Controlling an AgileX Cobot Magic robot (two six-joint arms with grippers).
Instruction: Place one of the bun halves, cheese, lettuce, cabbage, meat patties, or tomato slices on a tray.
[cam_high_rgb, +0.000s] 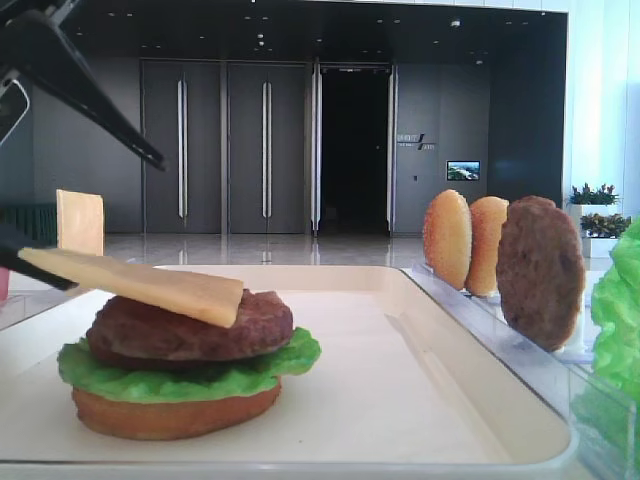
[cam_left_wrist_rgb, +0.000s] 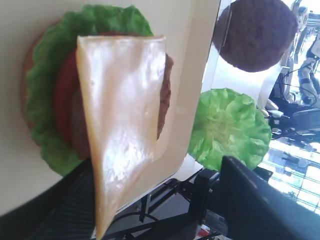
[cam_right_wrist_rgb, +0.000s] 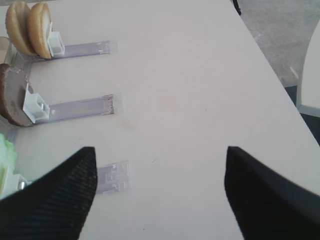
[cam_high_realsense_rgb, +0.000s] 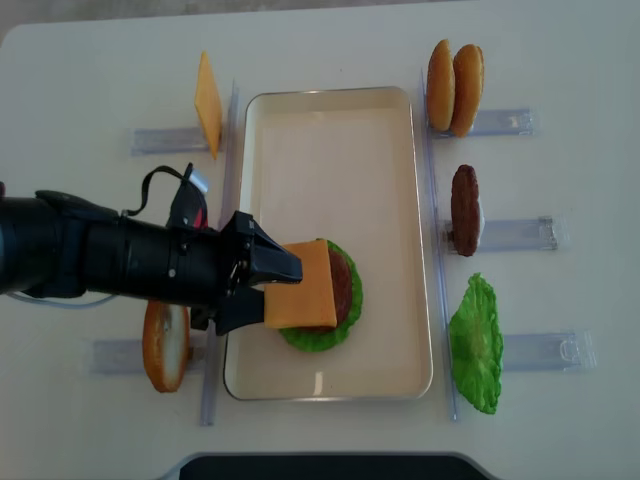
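The cheese is let go by the left gripper, jaws wide apart; the slice is seen projecting over the stack on the tray. In the low front view the slice is tilted, its far end resting on the meat patty. Below the patty a lettuce leaf and a bun half are stacked, all inside the tray, toward its near-left part.

The slice is judged thin, light and fairly stiff: it rests on the patty and against one open finger with little sag. The surface looks smooth and glossy in the left wrist view, so slip in the jaws is likely if the pinch is shallow. An edge grip is judged the right hold; a flat slice lying down offers nothing else to take.

The right gripper is seen with fingers wide apart and nothing between them, over bare table beside the clear holders.

A second cheese slice stands in its holder left of the tray. Spare bun halves, a patty and lettuce are kept in holders on the right.
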